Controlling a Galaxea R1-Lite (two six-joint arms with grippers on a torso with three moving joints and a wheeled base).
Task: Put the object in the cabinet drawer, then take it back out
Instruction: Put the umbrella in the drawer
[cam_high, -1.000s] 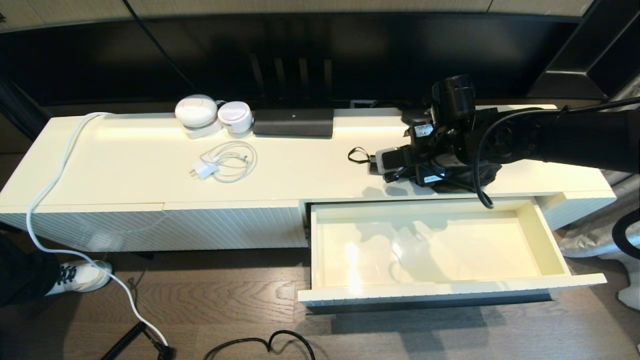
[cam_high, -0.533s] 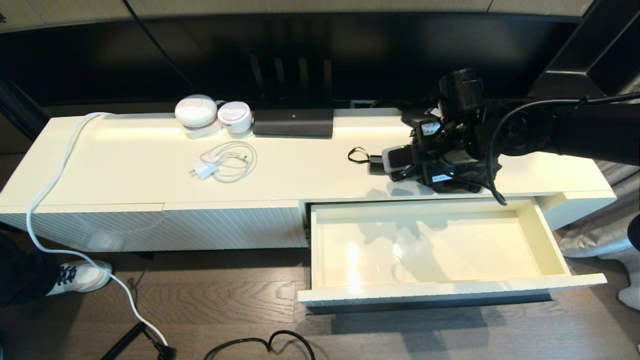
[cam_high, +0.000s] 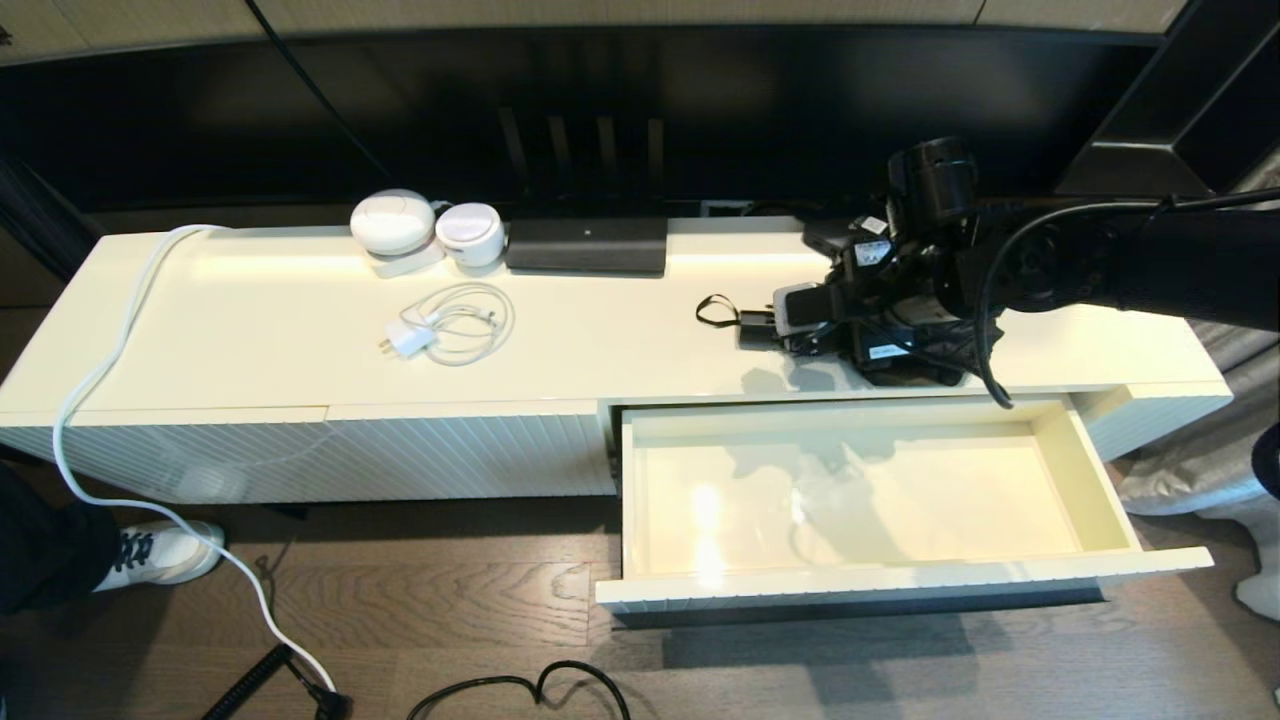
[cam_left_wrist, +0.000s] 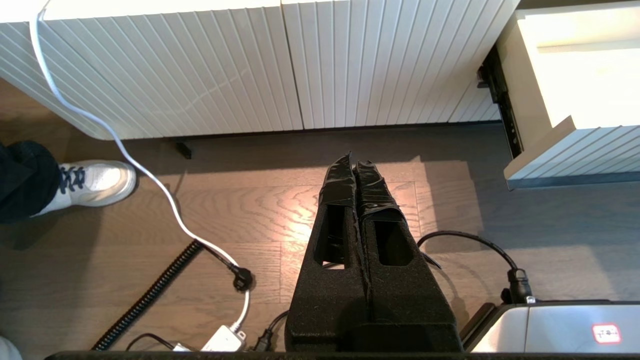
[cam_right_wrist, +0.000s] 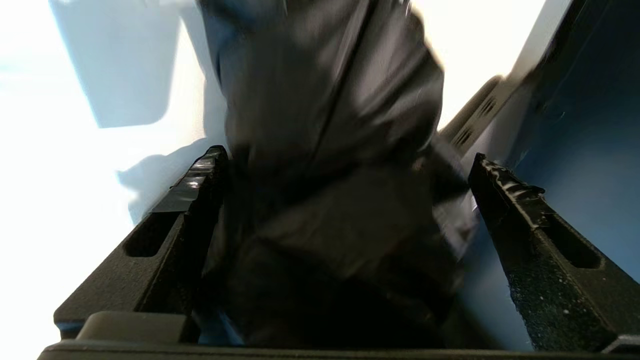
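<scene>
Right claw spread wide astride folding umbrella lying on cabinet surface behind open drawer; advisable: settle lower, centre on bundled fabric, clench firmly; left claw parked, pressed together.

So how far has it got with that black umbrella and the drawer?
Early on. Done: the wide cream fluted drawer is pulled out, with nothing inside. In hand: the right gripper is open, its fingers either side of the compact black folding umbrella, which lies on the cabinet top. Left: grip it, put it in, take it out. The left gripper hangs shut above the floor.
</scene>
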